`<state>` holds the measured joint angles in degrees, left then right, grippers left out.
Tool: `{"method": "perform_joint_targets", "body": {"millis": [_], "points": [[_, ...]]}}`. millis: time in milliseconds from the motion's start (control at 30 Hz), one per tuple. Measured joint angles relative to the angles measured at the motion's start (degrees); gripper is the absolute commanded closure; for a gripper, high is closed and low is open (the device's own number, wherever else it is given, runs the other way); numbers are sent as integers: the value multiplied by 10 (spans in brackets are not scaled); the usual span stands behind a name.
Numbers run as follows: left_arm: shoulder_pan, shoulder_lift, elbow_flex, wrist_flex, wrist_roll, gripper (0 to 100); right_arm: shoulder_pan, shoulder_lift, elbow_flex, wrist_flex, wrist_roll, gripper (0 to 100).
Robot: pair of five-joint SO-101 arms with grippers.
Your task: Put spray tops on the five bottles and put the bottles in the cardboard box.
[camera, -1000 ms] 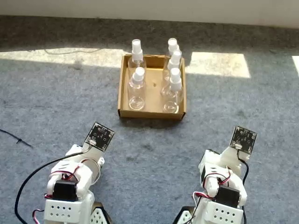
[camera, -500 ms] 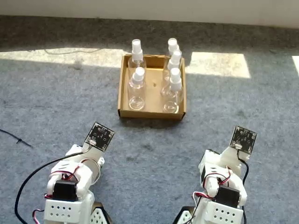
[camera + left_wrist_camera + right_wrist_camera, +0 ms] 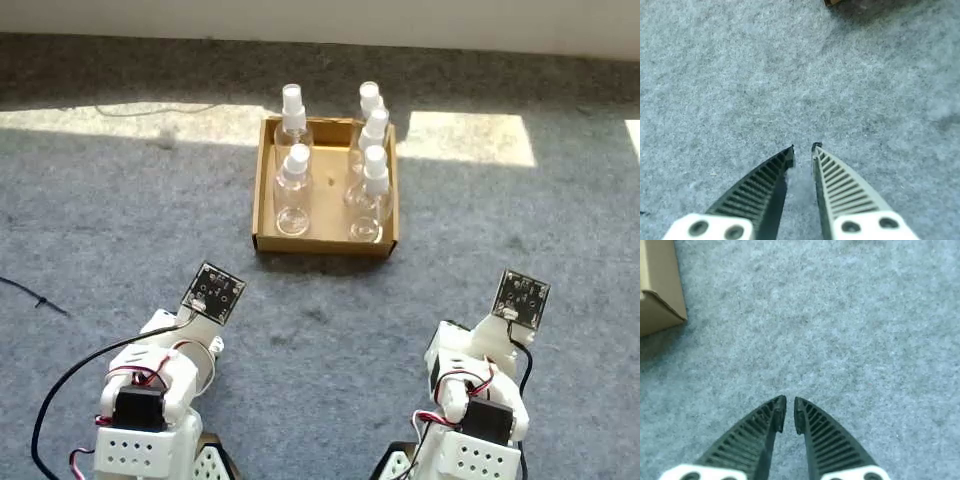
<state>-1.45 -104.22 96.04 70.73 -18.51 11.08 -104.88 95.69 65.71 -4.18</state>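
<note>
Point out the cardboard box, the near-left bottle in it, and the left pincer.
cardboard box (image 3: pixel 322 243), high view, near wall.
near-left bottle (image 3: pixel 293 195), high view, clear body.
left pincer (image 3: pixel 802 148), left wrist view, midway between its fingertips.

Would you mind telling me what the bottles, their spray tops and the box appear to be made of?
Box: matte brown cardboard, folded walls. Bottles: likely clear plastic, possibly glass; the box floor shows through them. Spray tops: opaque white, probably plastic.
</note>
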Motion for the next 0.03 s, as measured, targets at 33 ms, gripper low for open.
{"method": "perform_joint_targets", "body": {"millis": [33], "points": [[0,0,0,0,0,923,0,0,0,0,0,987]]}}
